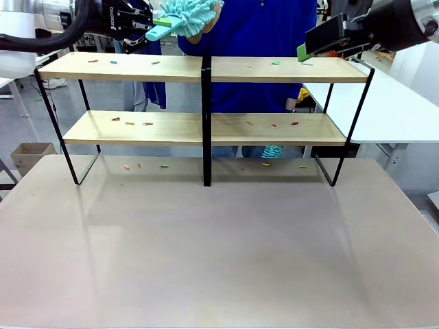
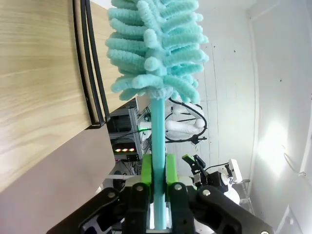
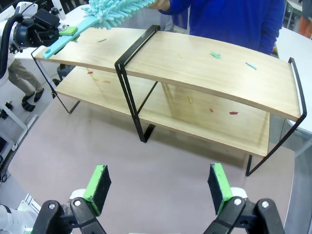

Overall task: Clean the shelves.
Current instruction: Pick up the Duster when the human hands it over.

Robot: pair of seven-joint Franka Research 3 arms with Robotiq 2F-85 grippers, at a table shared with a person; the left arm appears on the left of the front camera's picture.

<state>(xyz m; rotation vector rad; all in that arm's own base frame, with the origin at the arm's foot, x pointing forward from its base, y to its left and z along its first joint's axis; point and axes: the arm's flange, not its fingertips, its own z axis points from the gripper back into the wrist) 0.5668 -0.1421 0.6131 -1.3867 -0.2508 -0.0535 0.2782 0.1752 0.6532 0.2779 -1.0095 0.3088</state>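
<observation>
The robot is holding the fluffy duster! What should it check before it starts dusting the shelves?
1. Grip: the left gripper is shut on the duster handle: ok.
2. Handover finished: not ok, the person's hand is at the fluffy end.
3. Start spot: duster above the left half of the shelves: ok.
4. Other arm: the right gripper is open, by the right end: ok.
5. Targets: scraps lie on both boards: ok.

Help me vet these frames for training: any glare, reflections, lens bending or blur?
Front view: evenly lit and sharp, the table faintly mirroring the shelves. Left wrist view: a bright glare patch on the white wall; the duster is crisp. Right wrist view: wide-angle lens bows the shelves' boards; no blur.
</observation>
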